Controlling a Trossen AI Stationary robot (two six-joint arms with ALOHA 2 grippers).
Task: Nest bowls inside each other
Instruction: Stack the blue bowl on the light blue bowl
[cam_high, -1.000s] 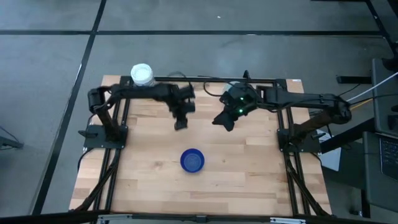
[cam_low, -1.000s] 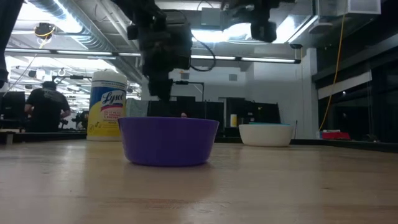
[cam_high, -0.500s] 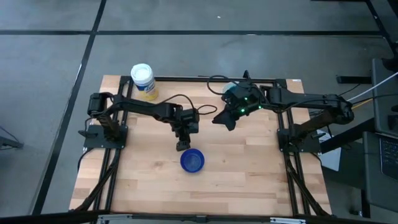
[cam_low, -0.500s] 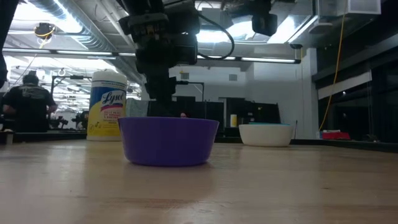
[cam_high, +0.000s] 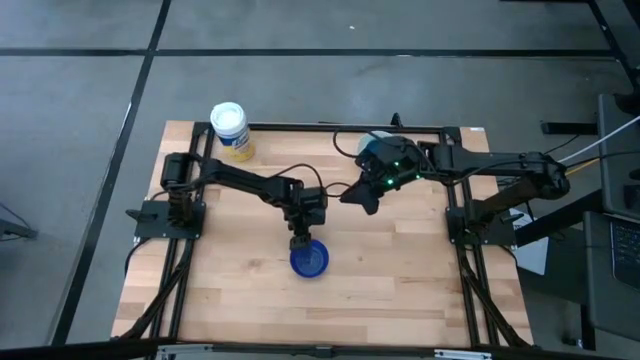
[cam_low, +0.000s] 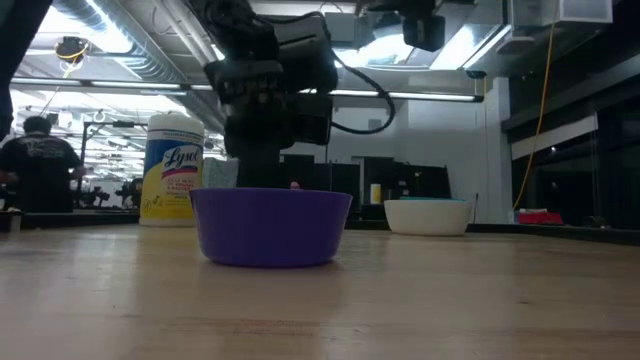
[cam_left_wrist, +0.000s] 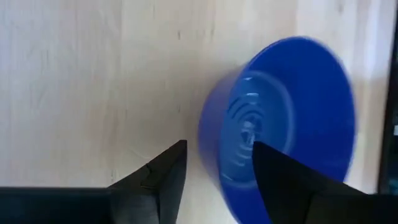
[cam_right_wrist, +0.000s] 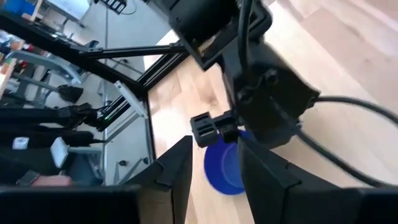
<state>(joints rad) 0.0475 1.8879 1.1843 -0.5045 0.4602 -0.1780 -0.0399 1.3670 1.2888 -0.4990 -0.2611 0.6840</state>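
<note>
At its rim, blue bowl (cam_left_wrist: 280, 124) apparently straddled by left hand (cam_left_wrist: 214, 168).

One bowl (cam_high: 309, 260) sits near the middle of my table (cam_high: 240, 290), a little toward the front edge. My left gripper (cam_high: 299, 243) hangs just behind it, over its back rim. My right gripper (cam_high: 358, 197) hovers farther back and to the right. A jar (cam_high: 230, 128) stands at the back left corner.

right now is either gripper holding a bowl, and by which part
Nothing is held. The left gripper is open, its fingers straddling the rim of the blue bowl but not closed on it. The right gripper hangs above the table, holding nothing.
</note>
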